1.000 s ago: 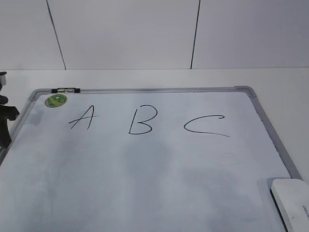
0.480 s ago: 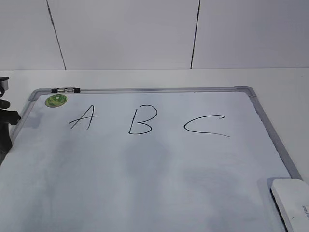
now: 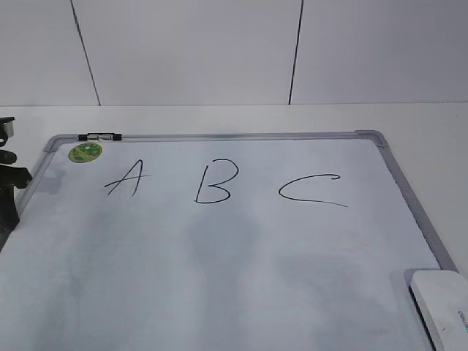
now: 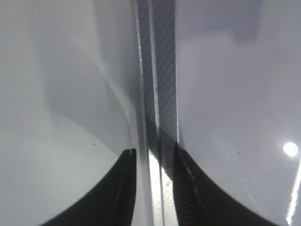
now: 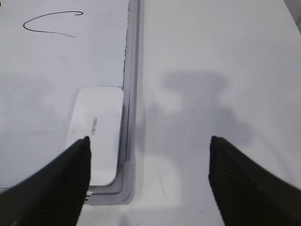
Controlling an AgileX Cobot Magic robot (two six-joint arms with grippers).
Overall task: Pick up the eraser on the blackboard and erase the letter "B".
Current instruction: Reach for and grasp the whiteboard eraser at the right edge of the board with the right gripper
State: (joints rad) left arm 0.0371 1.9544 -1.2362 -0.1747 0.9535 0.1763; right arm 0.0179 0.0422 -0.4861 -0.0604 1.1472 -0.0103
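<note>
The blackboard (image 3: 256, 278) lies flat on the table with black letters A, B and C written on it. The letter "B" (image 3: 214, 182) is the middle one. The eraser (image 3: 442, 307), white with grey lettering, lies at the board's near right corner. In the right wrist view the eraser (image 5: 96, 136) sits just inside the frame, partly under my left fingertip. My right gripper (image 5: 149, 141) is open wide above that corner and the bare table beside it. My left gripper (image 4: 153, 155) is part open over the board's grey frame (image 4: 162, 94); it shows at the left edge of the exterior view (image 3: 7, 183).
A green round sticker (image 3: 85, 152) and a small black clip (image 3: 101, 136) sit at the board's far left corner. The letter "A" (image 3: 126, 179) and the letter "C" (image 3: 311, 190) flank the B. A white table (image 5: 211, 70) extends right of the board; a white wall stands behind.
My left gripper has sunk slightly at the board's left edge. The board, letters and eraser have not moved.
</note>
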